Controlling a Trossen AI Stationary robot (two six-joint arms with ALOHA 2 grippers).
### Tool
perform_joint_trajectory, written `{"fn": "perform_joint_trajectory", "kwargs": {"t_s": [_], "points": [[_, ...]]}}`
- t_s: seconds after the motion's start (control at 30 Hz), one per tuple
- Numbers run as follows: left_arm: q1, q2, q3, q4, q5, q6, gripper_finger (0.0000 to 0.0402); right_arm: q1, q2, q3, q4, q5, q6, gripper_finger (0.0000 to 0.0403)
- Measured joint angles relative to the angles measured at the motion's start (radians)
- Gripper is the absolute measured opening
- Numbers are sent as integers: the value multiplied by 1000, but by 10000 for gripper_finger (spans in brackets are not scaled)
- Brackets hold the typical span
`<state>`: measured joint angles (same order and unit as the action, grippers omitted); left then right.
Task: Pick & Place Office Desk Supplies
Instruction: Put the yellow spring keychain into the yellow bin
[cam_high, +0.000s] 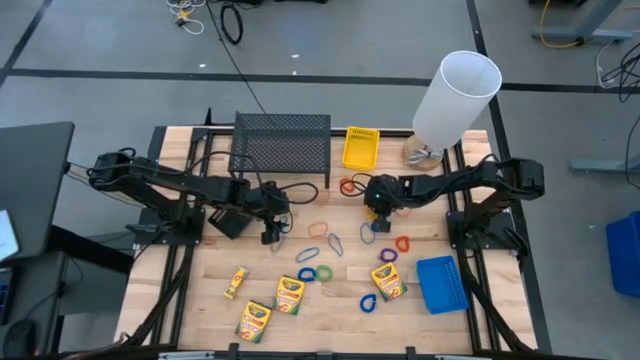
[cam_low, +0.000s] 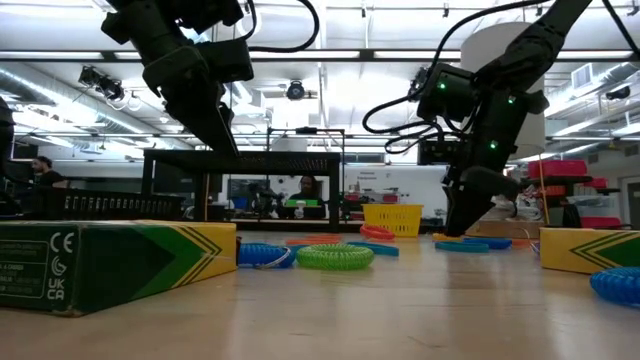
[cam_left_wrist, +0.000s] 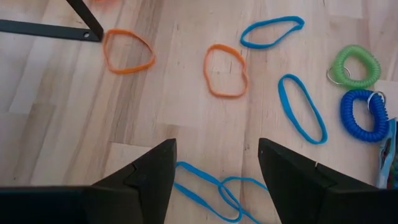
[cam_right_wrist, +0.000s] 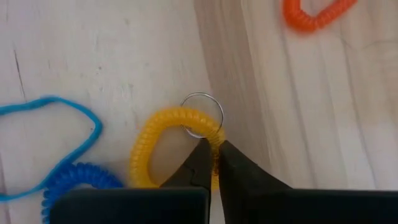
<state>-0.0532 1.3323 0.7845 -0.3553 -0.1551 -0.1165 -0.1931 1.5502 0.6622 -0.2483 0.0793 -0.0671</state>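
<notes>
My right gripper (cam_high: 377, 216) is low over the table's middle right, shut on a yellow coiled loop (cam_right_wrist: 144, 149) that carries a metal ring (cam_right_wrist: 202, 115). In the low view its fingertips (cam_low: 455, 228) reach down to the tabletop. My left gripper (cam_high: 272, 235) hangs open above the middle of the table. In its wrist view its fingers (cam_left_wrist: 217, 165) stand above thin blue bands (cam_left_wrist: 205, 190), touching nothing. Orange bands (cam_left_wrist: 226, 71), a green coil (cam_left_wrist: 354, 65) and a blue coil (cam_left_wrist: 364, 115) lie flat on the wood. Several crayon boxes (cam_high: 290, 294) lie near the table's near edge. My right gripper pinches the yellow coiled loop between its two fingertips at the stretch of coil (cam_right_wrist: 216, 138) right beside the metal ring. The fingers come from above, pointing down. The rest of the loop (cam_right_wrist: 140, 158) appears to lie flat on the table.
A black wire-mesh rack (cam_high: 281, 148) stands at the far edge, with a yellow bin (cam_high: 360, 147) and a tall white cylinder (cam_high: 457, 95) to its right. A blue bin (cam_high: 441, 283) sits near the right front. An orange coil (cam_right_wrist: 317, 15) lies beyond the right gripper. People show in the room behind.
</notes>
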Motion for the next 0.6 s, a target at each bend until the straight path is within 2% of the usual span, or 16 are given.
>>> {"fn": "perform_joint_trajectory", "kwargs": {"t_s": [0.33,0.6], "points": [[0,0,0,19,-1,8,231,68,0,0,147,6,-6,8],[0,0,0,32,20,29,224,111,0,0,383,60,-79,8]]}}
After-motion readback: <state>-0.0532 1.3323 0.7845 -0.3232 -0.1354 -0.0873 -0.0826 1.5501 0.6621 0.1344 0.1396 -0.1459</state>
